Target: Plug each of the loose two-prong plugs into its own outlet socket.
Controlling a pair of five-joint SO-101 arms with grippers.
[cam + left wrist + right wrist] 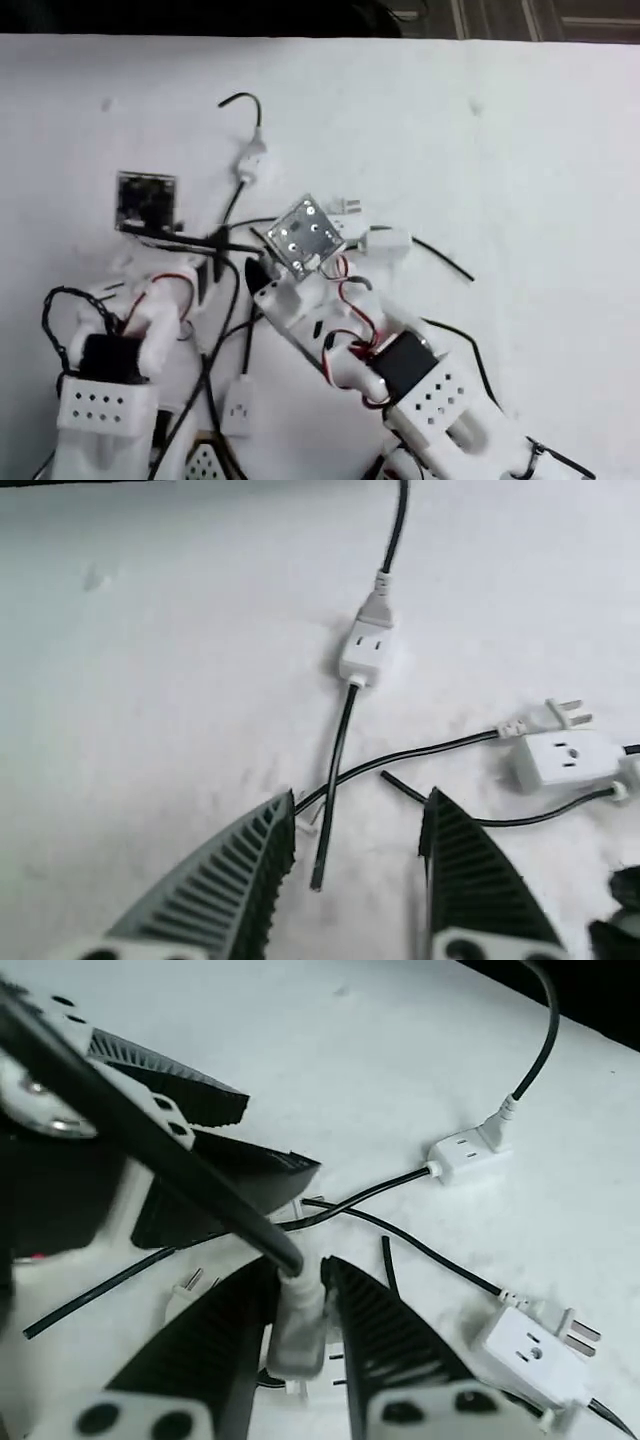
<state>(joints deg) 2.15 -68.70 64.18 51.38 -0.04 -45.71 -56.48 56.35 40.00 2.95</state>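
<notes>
Right pincer (300,1282): clamped on a white plug (296,1332), black cord (150,1140) rising from it.
Left pincer (360,818): jaws apart, low over crossed cords (336,770) on the counter (150,680).
Loose plug (556,715): flat on the counter, just beside a white socket (562,761).

no readable text or signs

On your tabletop (520,140), the far socket (250,158) lies behind the crossed cords (225,240). The right socket (385,241) lies nearer, a loose plug (348,207) just behind it. The near socket (238,405) lies before them all.
</notes>
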